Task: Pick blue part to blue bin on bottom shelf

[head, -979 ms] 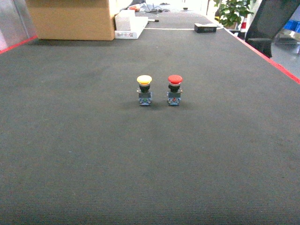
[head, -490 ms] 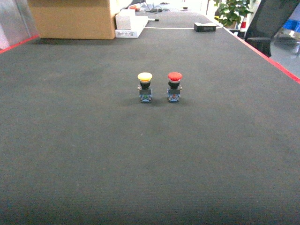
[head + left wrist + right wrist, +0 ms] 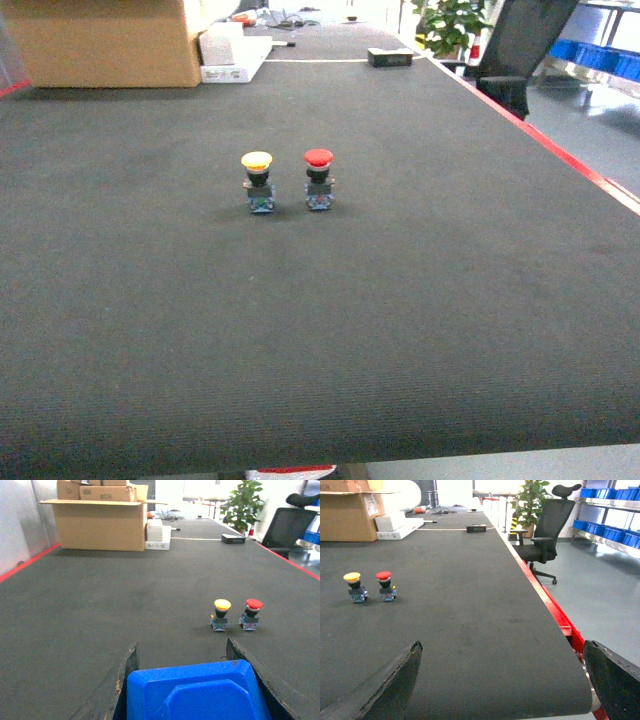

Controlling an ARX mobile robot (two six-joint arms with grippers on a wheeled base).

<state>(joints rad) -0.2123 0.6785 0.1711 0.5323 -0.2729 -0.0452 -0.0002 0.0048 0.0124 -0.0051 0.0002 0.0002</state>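
Closest to the left wrist camera, the left pincer (image 3: 187, 652) has its two dark fingers on either side of a big blue plastic block (image 3: 192, 692), hugging it. In the right wrist view, the right pincer (image 3: 507, 672) is spread wide with nothing between its dark fingers (image 3: 395, 682), and it hangs low over the near edge of the wide dark grey worktop (image 3: 400, 300). Farther out on the worktop stand two small push buttons, side by side and close but not touching. The blue part with the round red cap (image 3: 318, 179) stands upright on the right, and its twin with a round yellow cap (image 3: 257, 181) stands upright on the left. A thin red strip (image 3: 545, 140) runs along the right edge of the worktop. At the far end sit a big brown cardboard box (image 3: 105, 42), a flat white box (image 3: 232, 55) just beside it, and a small flat black box (image 3: 390, 58). Past the edge are a black office chair (image 3: 545, 530) and a leafy green plant (image 3: 530, 502).
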